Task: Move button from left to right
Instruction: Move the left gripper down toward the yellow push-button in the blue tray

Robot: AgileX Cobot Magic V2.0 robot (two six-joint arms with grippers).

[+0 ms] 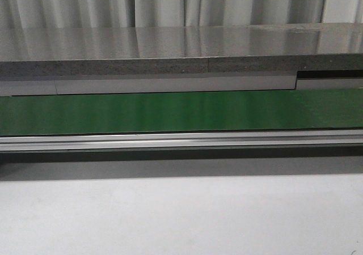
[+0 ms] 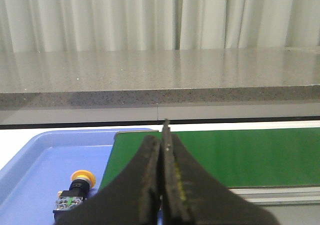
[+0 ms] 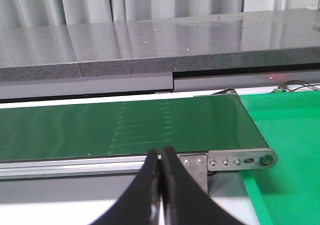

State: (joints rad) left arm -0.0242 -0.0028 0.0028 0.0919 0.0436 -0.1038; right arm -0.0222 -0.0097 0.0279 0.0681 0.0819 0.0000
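Observation:
The button (image 2: pixel 75 191), with a yellow-orange cap on a black body and a green-white mark, lies on its side in a blue tray (image 2: pixel 45 160), seen only in the left wrist view. My left gripper (image 2: pixel 162 140) is shut and empty, above and to the right of the button, over the end of the green belt (image 2: pixel 240 155). My right gripper (image 3: pixel 161 155) is shut and empty, in front of the belt's other end (image 3: pixel 125 125). Neither gripper shows in the front view.
The green conveyor belt (image 1: pixel 181 112) runs across the front view with an aluminium rail (image 1: pixel 181 140) along its near side. A grey stone-like counter (image 1: pixel 170 51) stands behind it. A bright green tray or surface (image 3: pixel 285 150) lies past the belt's right end. Curtains hang behind.

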